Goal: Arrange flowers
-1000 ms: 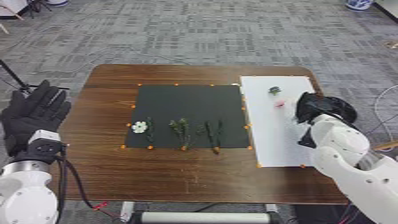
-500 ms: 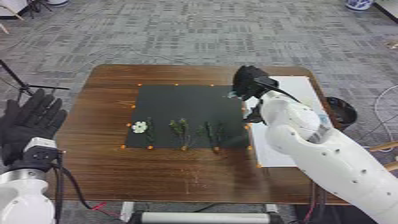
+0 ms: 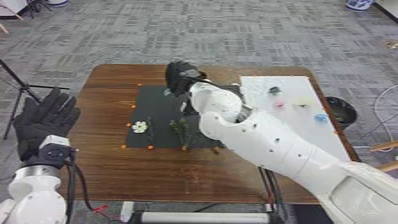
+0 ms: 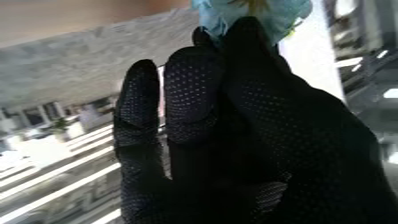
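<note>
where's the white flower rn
In the head view, the white flower lies toward the near left corner of the black mat, just left of a thin green sprig.

6 flwrs (image 3: pixel 139 127), prob. 3 green sprigs (image 3: pixel 180 131), 1 blk mat (image 3: pixel 155 102), 1 wht board (image 3: pixel 289 84), 1 blk bin (image 3: pixel 343 107), 1 bench (image 3: pixel 98 172).

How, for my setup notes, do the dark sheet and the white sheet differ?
The dark sheet lies left of the white sheet. The dark sheet carries a white flower and leafy stems; the white sheet carries a pink bloom and a blue bloom. The white sheet reaches farther back than the dark sheet. Both lie flat on the table.
</note>
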`<state>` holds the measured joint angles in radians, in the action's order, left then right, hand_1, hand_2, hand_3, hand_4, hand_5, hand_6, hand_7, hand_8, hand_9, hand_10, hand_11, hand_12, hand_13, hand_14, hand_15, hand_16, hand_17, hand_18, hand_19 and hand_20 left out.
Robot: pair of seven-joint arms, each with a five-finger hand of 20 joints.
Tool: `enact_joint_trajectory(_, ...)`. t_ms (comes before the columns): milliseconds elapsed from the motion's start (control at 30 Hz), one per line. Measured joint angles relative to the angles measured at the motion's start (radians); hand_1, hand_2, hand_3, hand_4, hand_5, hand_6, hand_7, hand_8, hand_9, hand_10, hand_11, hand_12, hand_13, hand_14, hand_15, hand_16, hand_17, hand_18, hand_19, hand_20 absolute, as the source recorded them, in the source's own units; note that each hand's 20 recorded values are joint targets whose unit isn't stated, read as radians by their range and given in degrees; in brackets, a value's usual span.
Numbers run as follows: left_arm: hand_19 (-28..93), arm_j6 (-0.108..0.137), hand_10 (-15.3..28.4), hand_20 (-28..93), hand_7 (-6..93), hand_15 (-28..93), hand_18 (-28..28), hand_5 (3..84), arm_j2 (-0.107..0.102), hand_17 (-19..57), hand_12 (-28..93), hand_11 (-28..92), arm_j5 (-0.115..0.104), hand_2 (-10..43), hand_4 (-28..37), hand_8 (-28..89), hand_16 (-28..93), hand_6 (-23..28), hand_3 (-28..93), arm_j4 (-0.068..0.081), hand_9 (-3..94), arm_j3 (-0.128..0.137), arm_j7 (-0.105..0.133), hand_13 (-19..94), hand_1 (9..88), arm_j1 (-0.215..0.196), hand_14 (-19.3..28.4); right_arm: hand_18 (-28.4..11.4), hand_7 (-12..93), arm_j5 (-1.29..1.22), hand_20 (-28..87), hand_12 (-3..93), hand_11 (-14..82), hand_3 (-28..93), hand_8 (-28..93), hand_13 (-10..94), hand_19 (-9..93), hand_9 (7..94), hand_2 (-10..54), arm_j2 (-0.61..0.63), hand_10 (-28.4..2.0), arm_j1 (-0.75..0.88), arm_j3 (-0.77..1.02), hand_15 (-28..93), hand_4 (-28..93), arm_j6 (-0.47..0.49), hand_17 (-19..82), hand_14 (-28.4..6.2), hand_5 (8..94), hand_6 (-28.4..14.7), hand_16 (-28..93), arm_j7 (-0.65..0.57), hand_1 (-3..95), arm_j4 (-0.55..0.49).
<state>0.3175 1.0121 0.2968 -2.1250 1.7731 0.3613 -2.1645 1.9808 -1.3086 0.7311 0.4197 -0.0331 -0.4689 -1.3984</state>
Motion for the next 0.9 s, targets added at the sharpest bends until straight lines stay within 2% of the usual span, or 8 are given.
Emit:
enact_joint_trajectory(100,35,0.000,15.3,7,8.6,22,13.4,42.0,-0.011,-8.1,8,20,0.000,18.8,-28.3,-8,-6,10.1,69,-0.001,32.9,-0.004,0.013,24,23.1,0.001,14.6,-18.8,43,-0.006,38,52.3,17.5,68,6,70,73,79.2,-9.5,-0.038,-7.0,-0.054,-0.102,54,-28,-0.006,33,-2.8,70.6,1.7,47,-0.030,63.5,0.038)
enact_joint_trajectory(233,35,0.000,15.3,7,8.5,22,13.3,42.0,-0.021,-8.1,7,20,0.000,18.8,-28.3,-8,-6,10.1,69,0.001,32.9,-0.018,0.022,24,23.1,0.014,14.6,-18.7,44,-0.023,38,52.0,17.8,68,6,70,72,79.0,-9.5,-0.084,-6.9,-0.079,-0.150,54,-28,-0.007,33,-2.7,70.5,1.7,47,-0.046,63.3,0.063)
enact_joint_trajectory(300,35,0.000,15.3,7,8.5,22,13.3,41.9,-0.022,-8.1,7,20,0.000,18.8,-28.3,-8,-6,10.1,69,0.009,32.9,-0.029,0.021,24,23.1,0.031,14.6,-18.7,44,-0.022,38,51.7,17.8,68,5,70,72,78.8,-9.5,-0.103,-6.9,-0.079,-0.154,54,-28,-0.013,33,-2.8,70.4,1.8,47,-0.037,63.3,0.075)
enact_joint_trajectory(400,35,-0.001,15.3,7,8.5,22,13.3,41.9,-0.022,-8.1,8,20,0.001,18.9,-28.3,-8,-6,10.1,69,0.032,32.9,-0.046,0.016,24,23.1,0.069,14.6,-18.8,44,-0.012,38,51.3,17.6,69,5,70,72,78.6,-9.5,-0.125,-6.9,-0.075,-0.148,54,-28,-0.019,33,-2.9,70.2,1.7,47,-0.029,63.2,0.097)
enact_joint_trajectory(467,35,-0.001,15.3,7,8.5,22,13.4,41.9,-0.021,-8.1,7,20,0.001,18.9,-28.3,-8,-6,10.1,69,0.038,32.9,-0.050,0.014,24,23.1,0.089,14.6,-18.7,44,-0.010,38,50.6,17.3,68,5,70,72,78.5,-9.5,-0.128,-6.9,-0.070,-0.147,54,-28,-0.032,32,-2.9,70.1,1.5,47,-0.036,63.1,0.099)
enact_joint_trajectory(567,35,-0.005,15.3,7,8.5,22,13.4,42.0,-0.021,-8.1,8,20,0.001,18.8,-28.3,-8,-6,10.1,69,0.033,32.9,-0.047,0.015,24,23.0,0.094,14.6,-18.7,43,-0.019,37,49.8,16.6,68,4,69,72,77.8,-9.5,-0.123,-7.0,-0.069,-0.160,54,-28,-0.057,32,-2.6,69.5,1.4,47,-0.070,62.6,0.083)
enact_joint_trajectory(733,35,-0.015,15.2,7,8.6,22,13.4,41.9,-0.015,-8.1,8,20,0.001,18.8,-28.3,-8,-6,10.0,69,0.012,32.9,-0.034,0.018,24,23.0,0.066,14.6,-18.6,43,-0.050,37,49.2,16.6,68,3,69,71,77.5,-9.5,-0.104,-7.1,-0.072,-0.202,53,-28,-0.078,32,-2.6,68.9,1.4,47,-0.117,62.3,0.041)
enact_joint_trajectory(900,35,-0.021,15.2,7,8.7,22,13.4,41.9,0.000,-8.1,8,20,0.000,18.8,-28.3,-8,-6,10.0,69,0.007,32.9,-0.024,0.022,24,23.1,0.043,14.5,-18.6,43,-0.070,37,48.9,16.6,68,3,69,72,77.3,-9.5,-0.100,-7.0,-0.063,-0.207,54,-28,-0.081,32,-2.8,68.6,1.3,46,-0.123,61.6,0.031)
